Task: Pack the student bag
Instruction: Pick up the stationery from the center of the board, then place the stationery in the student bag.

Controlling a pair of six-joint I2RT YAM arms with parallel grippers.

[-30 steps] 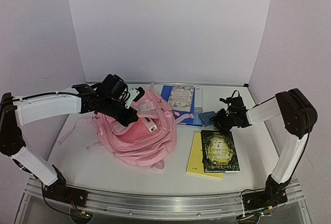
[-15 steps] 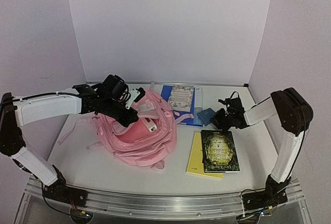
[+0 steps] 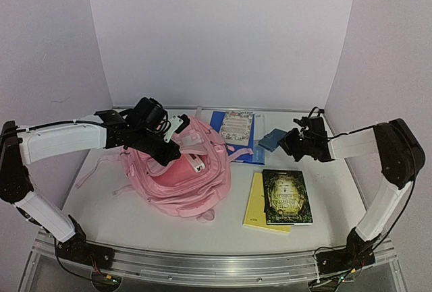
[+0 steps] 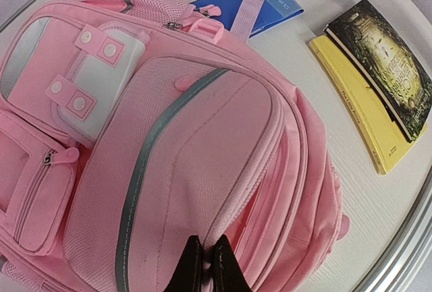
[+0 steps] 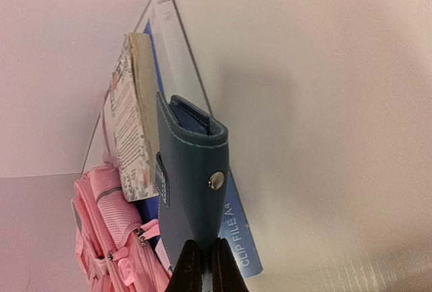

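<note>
Student bag point(image 3: 185, 177) on surface point(image 3: 111, 204). Left tool point(image 3: 169, 147) over bag's middle part, clamped on bag fabric. Right tool point(image 3: 287, 145) right of bag, clamped on blue wallet point(image 3: 272, 139), raised off surface. Bag lies leftward of wallet

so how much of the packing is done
Nothing visibly packed yet. The left gripper pinches the pink backpack; the right gripper holds a blue snap wallet. To go: floral book, blue clip file, dark book, yellow book.
</note>
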